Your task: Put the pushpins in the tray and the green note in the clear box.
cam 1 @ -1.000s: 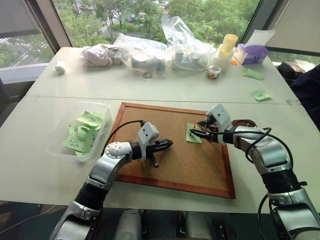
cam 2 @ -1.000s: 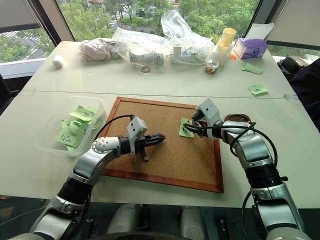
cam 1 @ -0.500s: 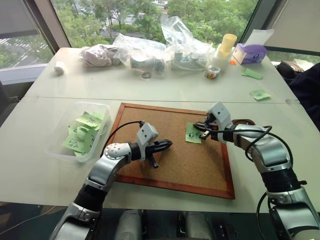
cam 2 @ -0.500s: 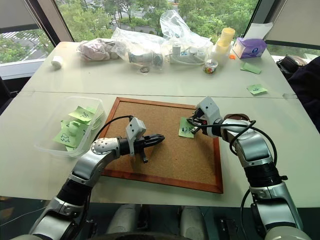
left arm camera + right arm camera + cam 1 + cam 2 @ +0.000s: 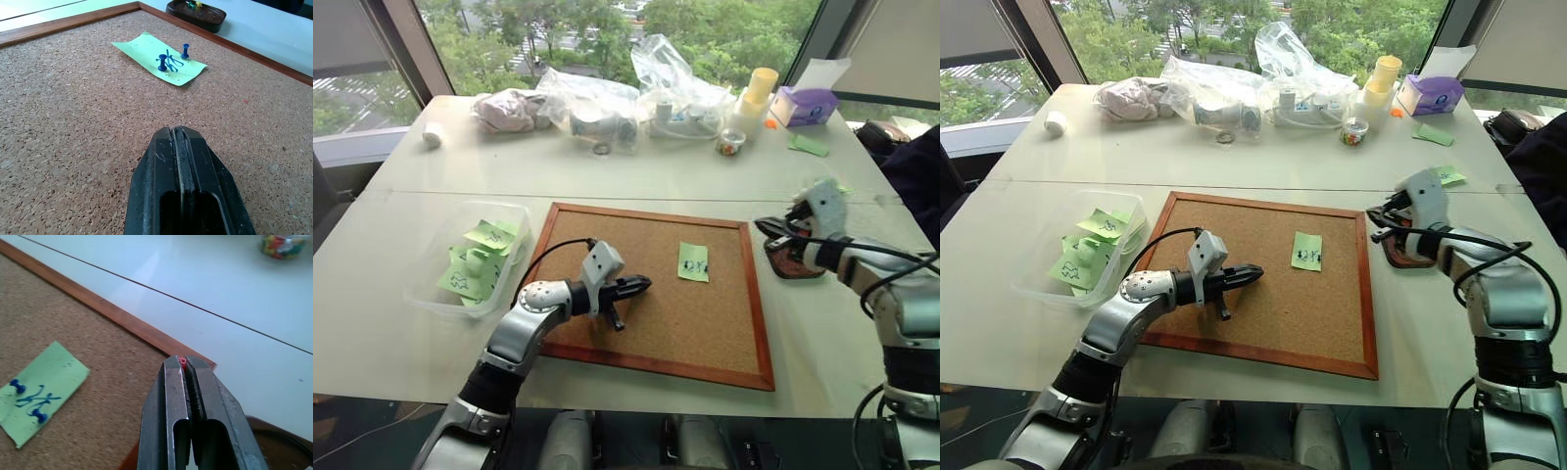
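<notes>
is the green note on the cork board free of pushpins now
No, two blue pushpins stand in the green note, pinning it to the cork board.

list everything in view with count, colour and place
rectangular cork board: 1, tan with brown wooden frame, table centre
light-green square sticky note: 1, on board, held by 2 blue pushpins
red pushpin: 1, between right end effector's fingertips
dark brown round tray: 1, right of board
clear plastic box: 1, left of board, green notes inside
clear plastic bags: several, far edge
purple tissue box: 1, far right
left end effector: shut, over board
right end effector: shut on pin, by tray
</notes>
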Available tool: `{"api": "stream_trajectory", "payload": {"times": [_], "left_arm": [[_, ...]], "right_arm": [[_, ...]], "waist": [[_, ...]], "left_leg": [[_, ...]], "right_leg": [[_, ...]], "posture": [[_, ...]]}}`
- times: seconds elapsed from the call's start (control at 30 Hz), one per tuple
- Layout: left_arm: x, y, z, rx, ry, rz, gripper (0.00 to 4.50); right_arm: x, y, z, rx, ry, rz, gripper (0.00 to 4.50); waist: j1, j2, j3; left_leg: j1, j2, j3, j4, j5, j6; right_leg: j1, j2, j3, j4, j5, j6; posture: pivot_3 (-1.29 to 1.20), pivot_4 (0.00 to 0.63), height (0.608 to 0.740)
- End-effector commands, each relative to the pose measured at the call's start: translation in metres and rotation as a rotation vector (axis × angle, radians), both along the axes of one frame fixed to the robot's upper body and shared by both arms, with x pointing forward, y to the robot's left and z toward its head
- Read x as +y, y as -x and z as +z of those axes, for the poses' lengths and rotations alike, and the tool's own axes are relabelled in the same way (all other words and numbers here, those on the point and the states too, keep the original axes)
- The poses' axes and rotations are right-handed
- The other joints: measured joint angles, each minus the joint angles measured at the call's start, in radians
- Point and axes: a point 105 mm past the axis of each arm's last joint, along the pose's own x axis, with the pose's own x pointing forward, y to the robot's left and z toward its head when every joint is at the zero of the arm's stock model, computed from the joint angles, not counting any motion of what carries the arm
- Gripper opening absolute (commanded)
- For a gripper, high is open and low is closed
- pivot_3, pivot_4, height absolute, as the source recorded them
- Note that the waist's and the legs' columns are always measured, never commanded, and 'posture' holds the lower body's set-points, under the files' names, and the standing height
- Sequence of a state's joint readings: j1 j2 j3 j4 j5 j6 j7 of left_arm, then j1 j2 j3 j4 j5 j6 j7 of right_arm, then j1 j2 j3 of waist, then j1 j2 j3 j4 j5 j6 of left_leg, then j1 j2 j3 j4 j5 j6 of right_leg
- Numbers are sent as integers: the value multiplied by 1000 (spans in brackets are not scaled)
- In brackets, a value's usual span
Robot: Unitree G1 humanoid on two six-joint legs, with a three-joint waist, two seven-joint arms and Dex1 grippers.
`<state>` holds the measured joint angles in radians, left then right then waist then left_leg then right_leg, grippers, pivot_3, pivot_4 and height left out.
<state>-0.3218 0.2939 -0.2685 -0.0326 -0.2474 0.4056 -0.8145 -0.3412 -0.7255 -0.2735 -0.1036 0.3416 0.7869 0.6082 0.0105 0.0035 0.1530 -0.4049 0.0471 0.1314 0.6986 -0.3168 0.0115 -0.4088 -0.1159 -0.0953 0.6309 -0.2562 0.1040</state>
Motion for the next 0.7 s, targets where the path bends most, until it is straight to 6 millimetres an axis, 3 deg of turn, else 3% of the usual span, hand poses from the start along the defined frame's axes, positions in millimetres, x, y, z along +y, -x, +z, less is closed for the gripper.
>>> {"api": "stream_trajectory", "payload": {"times": [0.03,0.33,0.5,0.6,0.7], "left_arm": [[-2,11,-24,90,-38,-25,0],[-3,9,-22,81,-43,-31,0],[-2,9,-23,80,-44,-22,0],[-1,9,-23,80,-46,-18,0],[0,8,-23,79,-47,-15,0]], "right_arm": [[-19,4,-3,-6,4,-56,28],[-33,3,-40,81,-58,-103,28],[-36,3,-50,100,-75,-119,28],[-36,4,-50,98,-70,-118,805],[-35,2,-40,64,-68,-111,2228]], "waist": [[-1,0,0],[-1,1,-1],[-1,2,-2],[-1,2,-2],[-2,3,-2]], "left_leg": [[0,0,0,0,0,0],[1,0,0,0,0,0],[2,0,0,0,0,0],[3,0,0,0,0,0],[3,0,0,0,0,0]], "right_leg": [[0,0,0,0,0,0],[1,0,0,0,0,0],[2,0,0,0,0,0],[3,0,0,0,0,0],[3,0,0,0,0,0]], "posture": [[0,150,740],[0,150,740],[0,150,740],[0,150,740],[0,150,740]]}}
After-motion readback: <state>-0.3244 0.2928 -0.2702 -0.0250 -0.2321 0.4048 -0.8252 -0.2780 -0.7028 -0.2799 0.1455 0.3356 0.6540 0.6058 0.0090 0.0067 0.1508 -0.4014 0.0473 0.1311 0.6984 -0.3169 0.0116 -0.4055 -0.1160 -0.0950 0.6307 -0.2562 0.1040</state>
